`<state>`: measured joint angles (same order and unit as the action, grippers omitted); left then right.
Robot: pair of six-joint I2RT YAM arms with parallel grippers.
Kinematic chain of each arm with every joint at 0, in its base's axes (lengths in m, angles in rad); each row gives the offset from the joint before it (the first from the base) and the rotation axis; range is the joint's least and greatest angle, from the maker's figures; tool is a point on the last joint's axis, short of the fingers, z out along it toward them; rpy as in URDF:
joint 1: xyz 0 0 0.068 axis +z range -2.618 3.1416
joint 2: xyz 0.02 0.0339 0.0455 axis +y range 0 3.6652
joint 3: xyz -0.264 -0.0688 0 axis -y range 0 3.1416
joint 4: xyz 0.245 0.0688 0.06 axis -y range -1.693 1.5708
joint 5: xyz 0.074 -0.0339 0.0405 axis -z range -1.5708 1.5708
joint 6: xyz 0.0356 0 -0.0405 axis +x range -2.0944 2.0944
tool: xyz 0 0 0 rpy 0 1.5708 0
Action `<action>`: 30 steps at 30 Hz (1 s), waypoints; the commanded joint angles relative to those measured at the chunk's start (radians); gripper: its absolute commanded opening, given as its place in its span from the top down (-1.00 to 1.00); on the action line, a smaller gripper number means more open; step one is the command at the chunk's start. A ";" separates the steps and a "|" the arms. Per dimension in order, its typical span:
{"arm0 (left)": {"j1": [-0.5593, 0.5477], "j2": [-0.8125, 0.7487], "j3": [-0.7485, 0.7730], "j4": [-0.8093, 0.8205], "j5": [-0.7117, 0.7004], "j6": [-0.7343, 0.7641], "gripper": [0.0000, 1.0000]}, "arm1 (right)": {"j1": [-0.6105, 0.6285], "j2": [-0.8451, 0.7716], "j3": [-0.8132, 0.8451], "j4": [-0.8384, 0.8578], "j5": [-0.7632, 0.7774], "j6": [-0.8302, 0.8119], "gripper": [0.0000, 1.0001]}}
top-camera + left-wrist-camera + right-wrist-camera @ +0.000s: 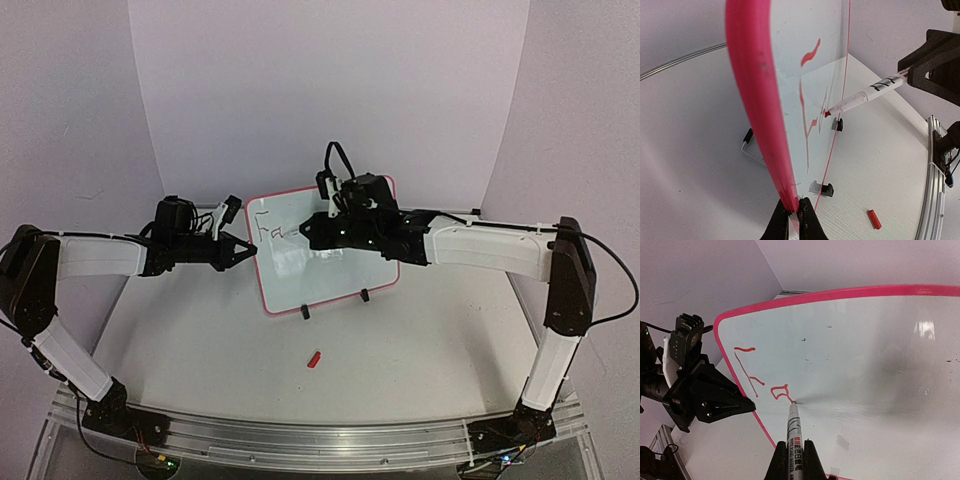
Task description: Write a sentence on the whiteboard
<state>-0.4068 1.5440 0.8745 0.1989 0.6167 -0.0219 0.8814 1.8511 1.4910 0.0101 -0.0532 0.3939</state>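
Pinched in the right hand [793,449], the marker [792,421] touches the whiteboard [865,360] straight ahead; the left hand [794,216] pinches its edge.

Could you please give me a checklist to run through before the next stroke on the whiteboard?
1. Left gripper clamped on the whiteboard at its rim: ok.
2. Right gripper shut on the marker: ok.
3. Marker tip touching the board beside the "a": ok.
4. Sentence complete: not ok, only "Fa" written.
5. Red cap lying clear of the board's feet: ok.
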 commanded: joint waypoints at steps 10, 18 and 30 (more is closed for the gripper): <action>0.002 0.025 0.017 -0.019 -0.056 0.071 1.00 | -0.006 -0.043 0.012 0.003 0.069 -0.022 1.00; 0.002 0.025 0.017 -0.018 -0.058 0.073 1.00 | -0.006 -0.184 -0.072 0.069 0.022 -0.004 1.00; 0.001 0.023 0.014 -0.015 -0.061 0.070 1.00 | -0.006 -0.275 -0.104 0.036 0.006 -0.040 1.00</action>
<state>-0.4068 1.5459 0.8749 0.1997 0.6205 -0.0204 0.8791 1.5951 1.4036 0.0456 -0.0448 0.3817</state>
